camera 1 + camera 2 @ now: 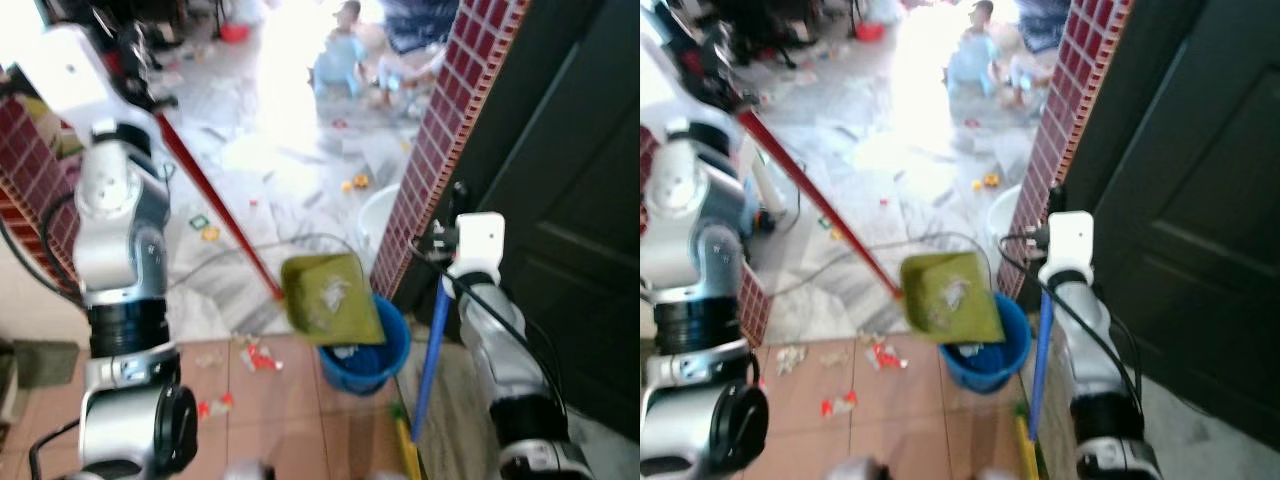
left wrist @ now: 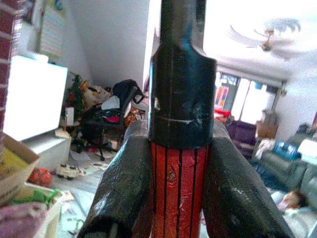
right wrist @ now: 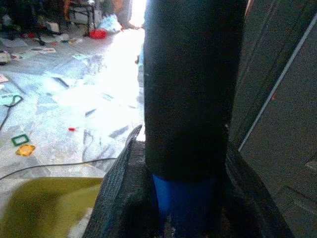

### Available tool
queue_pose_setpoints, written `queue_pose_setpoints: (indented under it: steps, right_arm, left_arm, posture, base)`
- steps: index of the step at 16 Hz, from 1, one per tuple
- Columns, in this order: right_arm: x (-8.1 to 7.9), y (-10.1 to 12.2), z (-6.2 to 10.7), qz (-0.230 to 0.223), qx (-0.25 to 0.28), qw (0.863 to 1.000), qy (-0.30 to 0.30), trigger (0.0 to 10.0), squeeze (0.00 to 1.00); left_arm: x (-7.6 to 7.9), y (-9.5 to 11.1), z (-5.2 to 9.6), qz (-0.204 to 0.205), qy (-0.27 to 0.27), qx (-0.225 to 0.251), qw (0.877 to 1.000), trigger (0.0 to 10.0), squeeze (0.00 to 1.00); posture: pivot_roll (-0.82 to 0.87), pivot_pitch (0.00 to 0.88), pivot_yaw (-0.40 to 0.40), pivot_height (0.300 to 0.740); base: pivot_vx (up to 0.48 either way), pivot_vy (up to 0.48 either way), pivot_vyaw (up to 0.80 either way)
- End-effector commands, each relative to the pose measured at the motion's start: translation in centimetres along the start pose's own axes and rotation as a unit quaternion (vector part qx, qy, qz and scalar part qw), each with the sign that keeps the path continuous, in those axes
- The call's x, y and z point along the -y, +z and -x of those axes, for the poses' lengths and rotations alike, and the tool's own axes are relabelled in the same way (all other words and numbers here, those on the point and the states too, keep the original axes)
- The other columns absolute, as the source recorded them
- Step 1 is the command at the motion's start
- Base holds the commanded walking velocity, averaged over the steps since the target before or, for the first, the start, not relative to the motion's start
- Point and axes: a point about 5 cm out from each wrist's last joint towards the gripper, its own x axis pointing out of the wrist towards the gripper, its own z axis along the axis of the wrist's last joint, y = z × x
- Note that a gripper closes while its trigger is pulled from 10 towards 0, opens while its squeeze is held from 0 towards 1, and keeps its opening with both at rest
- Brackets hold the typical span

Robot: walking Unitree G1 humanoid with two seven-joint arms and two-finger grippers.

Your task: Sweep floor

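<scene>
A yellow-green dustpan (image 1: 330, 298) on a long red handle (image 1: 215, 205) hangs tilted over a blue bucket (image 1: 365, 355), with pale scraps lying in the pan. My left gripper (image 2: 179, 188) is shut on the red handle just below its black sleeve. My right gripper (image 3: 183, 198) is shut on the broom's blue handle (image 1: 432, 350) under its black grip, and the broom stands upright to the right of the bucket. The broom's yellow-green head (image 1: 405, 440) rests on the floor. Red and white scraps (image 1: 255, 355) lie on the tiles left of the bucket.
A red brick pillar (image 1: 440, 130) and a dark door (image 1: 560, 200) stand close on the right. A white basin (image 1: 380, 215) sits behind the bucket. A cable (image 1: 250, 250) runs over the marble floor. Small people (image 1: 345, 50) sit far back among scattered litter.
</scene>
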Motion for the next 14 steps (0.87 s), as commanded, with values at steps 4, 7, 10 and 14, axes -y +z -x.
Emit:
queue_pose_setpoints:
  steps: [4, 7, 10, 14]
  right_arm:
    - [1.4, 0.5, 0.1, 0.014, 0.012, 1.000, -0.020, 10.0, 0.00]
    - [1.3, 0.5, 0.1, 0.015, 0.011, 1.000, -0.019, 10.0, 0.00]
    - [1.3, 0.5, 0.0, 0.014, 0.011, 1.000, -0.019, 10.0, 0.00]
    - [1.3, 0.5, 0.0, 0.014, 0.011, 1.000, -0.020, 10.0, 0.00]
  left_arm:
    - [1.5, 1.6, -0.2, 0.002, -0.019, 0.042, 0.999, 10.0, 0.00]
    - [2.0, 0.8, 0.3, 0.001, -0.030, 0.027, 0.999, 10.0, 0.00]
    - [3.3, -0.4, 1.0, -0.034, -0.076, 0.030, 0.996, 10.0, 0.00]
    - [5.9, -2.2, 2.4, -0.035, -0.134, 0.016, 0.990, 10.0, 0.00]
  posture:
    - [-0.12, 0.000, -0.007, 0.740]
    - [-0.12, 0.000, -0.007, 0.740]
    - [-0.12, 0.000, -0.006, 0.740]
    - [-0.13, 0.000, -0.006, 0.740]
  base:
    - [0.168, 0.000, 0.00]
    - [0.000, 0.000, 0.00]
    - [0.000, 0.000, 0.00]
    - [0.000, 0.000, 0.00]
